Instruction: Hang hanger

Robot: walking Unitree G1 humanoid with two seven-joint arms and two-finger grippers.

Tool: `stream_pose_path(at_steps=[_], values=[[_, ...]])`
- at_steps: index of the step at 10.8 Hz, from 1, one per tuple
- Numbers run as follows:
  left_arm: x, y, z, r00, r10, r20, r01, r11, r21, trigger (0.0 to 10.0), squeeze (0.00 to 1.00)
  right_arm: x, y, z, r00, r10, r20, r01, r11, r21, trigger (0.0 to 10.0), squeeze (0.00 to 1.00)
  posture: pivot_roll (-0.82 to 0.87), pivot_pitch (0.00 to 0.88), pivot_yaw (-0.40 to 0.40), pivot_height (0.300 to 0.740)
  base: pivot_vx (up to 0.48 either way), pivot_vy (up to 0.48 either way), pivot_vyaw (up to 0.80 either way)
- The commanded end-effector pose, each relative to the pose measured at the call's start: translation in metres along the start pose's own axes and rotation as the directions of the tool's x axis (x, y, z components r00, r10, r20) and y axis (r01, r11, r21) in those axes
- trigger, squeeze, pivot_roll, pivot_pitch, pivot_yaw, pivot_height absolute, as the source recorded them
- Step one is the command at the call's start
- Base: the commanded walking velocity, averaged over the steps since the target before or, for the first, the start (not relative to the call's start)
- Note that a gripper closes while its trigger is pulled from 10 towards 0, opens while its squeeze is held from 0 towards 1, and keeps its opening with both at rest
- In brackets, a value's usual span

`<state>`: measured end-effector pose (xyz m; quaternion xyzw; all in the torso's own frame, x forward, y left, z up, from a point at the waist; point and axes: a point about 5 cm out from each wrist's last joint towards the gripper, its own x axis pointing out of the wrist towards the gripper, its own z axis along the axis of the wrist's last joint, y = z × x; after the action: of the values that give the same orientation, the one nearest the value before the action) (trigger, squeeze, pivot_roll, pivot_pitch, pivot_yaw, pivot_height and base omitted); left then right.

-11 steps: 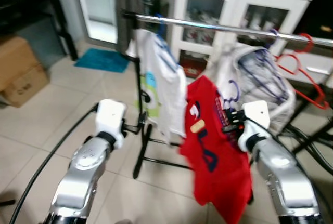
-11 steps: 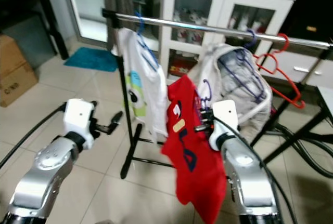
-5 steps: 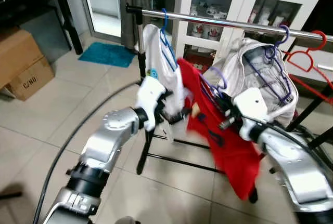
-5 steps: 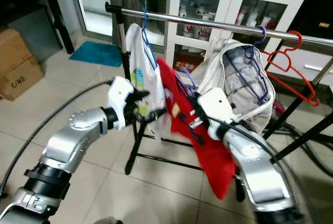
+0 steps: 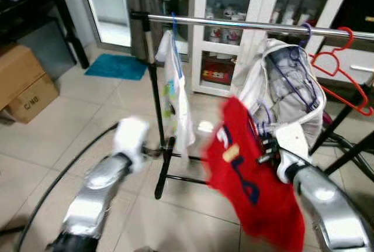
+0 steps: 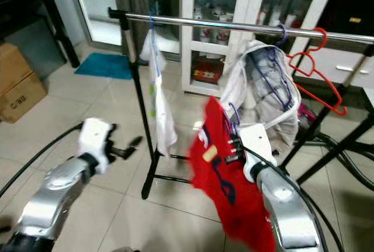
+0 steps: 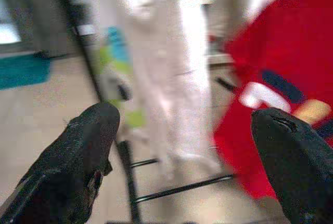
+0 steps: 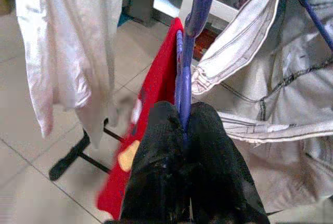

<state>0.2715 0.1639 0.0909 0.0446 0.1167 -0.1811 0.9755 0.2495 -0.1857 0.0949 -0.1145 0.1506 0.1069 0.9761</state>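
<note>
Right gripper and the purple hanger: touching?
Touching. The right wrist view shows the right gripper with its two black fingers pressed shut on the purple hanger, which carries the red shirt.

Bare rail [image 6: 216,24] between white shirt [image 6: 156,97] and grey jacket [image 6: 269,97]

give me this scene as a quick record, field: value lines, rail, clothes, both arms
rail: metal clothes rail on a black stand, in front of a white cabinet
on rail: white shirt on a blue hanger, grey jacket on a purple hanger, empty red hanger
right tool: shut on the purple hanger carrying the red shirt, below the rail, not hung
left tool: open, holding nothing, facing the white shirt
floor: pale tiles, cardboard box, teal mat
</note>
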Motion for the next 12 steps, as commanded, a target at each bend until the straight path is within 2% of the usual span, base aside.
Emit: stream_pose_path(at_steps=[1, 2, 5, 6, 8, 9, 10, 12], values=[[-0.003, 0.003, 0.011, 0.997, 0.049, 0.059, -0.049, 0.999, -0.006, 10.0, 0.0, 0.001, -0.003, 0.002, 0.999, -0.034, 0.023, 0.033, 0.999, 0.026, 10.0, 0.0, 0.01, 0.0, -0.013, 0.74, 0.0, -0.48, 0.0], [-0.007, 0.001, 0.011, 0.994, 0.078, 0.07, -0.077, 0.997, -0.012, 10.0, 0.0, 0.005, 0.0, 0.003, 0.999, -0.028, 0.031, 0.027, 0.999, 0.045, 10.0, 0.0, 0.02, 0.0, -0.028, 0.74, 0.0, -0.48, 0.0], [-0.009, -0.007, 0.009, 0.995, 0.072, 0.068, -0.073, 0.997, 0.013, 10.0, 0.0, 0.013, 0.004, 0.011, 0.997, 0.046, 0.062, -0.044, 0.999, -0.02, 10.0, 0.0, 0.03, 0.0, -0.042, 0.74, 0.0, -0.48, 0.0], [-0.008, -0.008, 0.007, 0.996, 0.062, 0.059, -0.06, 0.997, -0.045, 10.0, 0.0, 0.014, 0.004, 0.013, 0.997, 0.046, 0.066, -0.045, 0.999, -0.021, 10.0, 0.0, 0.03, 0.0, -0.04, 0.74, 0.0, 0.334, 0.0], [-0.006, -0.009, 0.009, 0.998, 0.042, 0.054, -0.043, 0.999, 0.018, 10.0, 0.0, 0.014, 0.005, 0.017, 0.994, 0.07, 0.084, -0.067, 0.997, -0.04, 10.0, 0.0, 0.03, 0.0, -0.035, 0.74, 0.0, 0.48, 0.0], [0.004, -0.009, 0.017, 0.998, -0.003, 0.056, -0.002, 0.995, 0.095, 10.0, 0.0, 0.015, 0.007, 0.027, 0.986, 0.12, 0.114, -0.112, 0.991, -0.076, 10.0, 0.0, 0.02, 0.0, -0.032, 0.74, 0.0, 0.0, 0.0], [0.014, -0.015, 0.034, 0.986, -0.123, 0.115, 0.12, 0.992, 0.03, 10.0, 1.0, 0.017, 0.01, 0.039, 0.973, 0.174, 0.152, -0.157, 0.981, -0.118, 10.0, 0.0, 0.02, 0.0, -0.028, 0.74, 0.0, 0.0, 0.0], [0.03, -0.028, 0.05, 0.958, -0.262, 0.118, 0.268, 0.963, -0.037, 10.0, 1.0, 0.02, 0.016, 0.057, 0.958, 0.203, 0.201, -0.169, 0.971, -0.172, 10.0, 0.0, 0.01, 0.0, -0.022, 0.74, 0.0, 0.0, 0.0]])
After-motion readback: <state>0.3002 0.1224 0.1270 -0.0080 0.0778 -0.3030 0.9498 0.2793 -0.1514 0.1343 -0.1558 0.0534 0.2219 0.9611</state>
